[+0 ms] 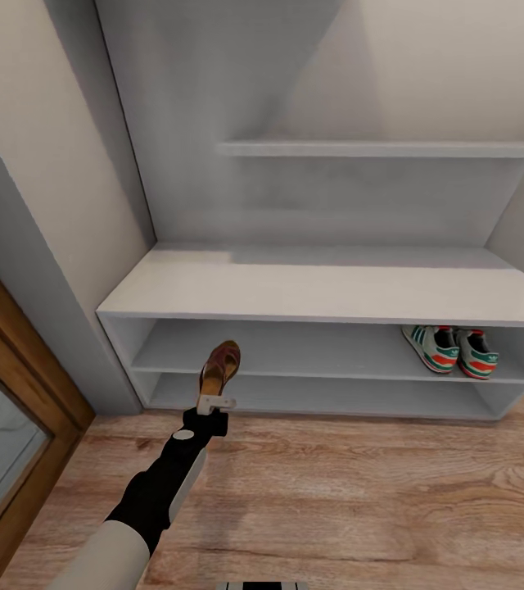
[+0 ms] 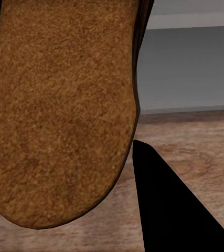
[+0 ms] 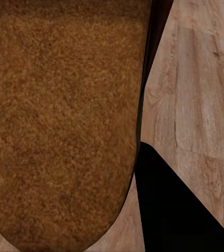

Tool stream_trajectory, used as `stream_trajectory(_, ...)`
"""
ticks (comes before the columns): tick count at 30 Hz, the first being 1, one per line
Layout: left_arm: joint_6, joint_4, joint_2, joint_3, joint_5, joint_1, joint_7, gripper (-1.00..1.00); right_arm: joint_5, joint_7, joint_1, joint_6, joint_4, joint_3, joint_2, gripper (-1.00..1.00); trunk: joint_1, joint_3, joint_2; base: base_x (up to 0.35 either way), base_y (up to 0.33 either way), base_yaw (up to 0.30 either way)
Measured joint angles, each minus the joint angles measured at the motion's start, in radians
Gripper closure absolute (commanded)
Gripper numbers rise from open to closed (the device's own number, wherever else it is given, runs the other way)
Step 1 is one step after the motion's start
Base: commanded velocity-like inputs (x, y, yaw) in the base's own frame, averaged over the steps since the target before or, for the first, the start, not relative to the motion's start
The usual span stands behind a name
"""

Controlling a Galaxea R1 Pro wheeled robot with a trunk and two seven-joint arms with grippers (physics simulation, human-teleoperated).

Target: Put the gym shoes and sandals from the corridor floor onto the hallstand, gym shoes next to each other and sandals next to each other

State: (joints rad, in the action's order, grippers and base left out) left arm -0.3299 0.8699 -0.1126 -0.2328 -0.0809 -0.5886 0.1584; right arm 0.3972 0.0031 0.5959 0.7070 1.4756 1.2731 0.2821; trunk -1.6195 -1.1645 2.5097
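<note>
The head camera looks down from high up at the hallstand [image 1: 327, 287] and the corridor floor [image 1: 360, 492] in front of it. The left wrist camera sits very close behind a sandal [image 2: 59, 110] and faces the hallstand too. The right wrist camera is just as close to another sandal [image 3: 64, 121], with floor planks behind. All three views show the floor.
</note>
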Motion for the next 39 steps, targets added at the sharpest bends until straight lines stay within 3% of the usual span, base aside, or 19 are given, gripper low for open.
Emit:
stream_trajectory(12, 0.002, 0.000, 0.000, 0.000, 0.000, 0.000, -0.001, 1.00, 0.000, 0.001, 0.000, 0.000, 0.000, 0.000, 0.000, 1.00, 0.000, 0.000, 0.000, 0.172, -0.166, 0.000)
stream_trajectory(18, 0.001, -0.001, 0.000, 0.000, 0.000, 0.000, -0.001, 1.00, 0.000, 0.001, 0.000, 0.000, -0.001, 0.000, 0.000, 1.00, 0.000, 0.000, 0.000, 0.043, -0.015, 0.000)
stream_trajectory(30, 0.001, -0.002, 0.000, 0.000, 0.000, 0.000, -0.001, 1.00, 0.001, -0.001, 0.000, 0.000, 0.001, 0.000, 0.000, 1.00, 0.001, 0.000, 0.000, 0.301, 0.000, 0.000)
stream_trajectory(39, 0.001, -0.002, 0.000, 0.000, 0.000, 0.000, -0.001, 1.00, 0.002, -0.002, 0.000, -0.001, 0.001, 0.000, 0.000, 1.00, 0.000, 0.000, 0.000, 0.055, 0.000, 0.000)
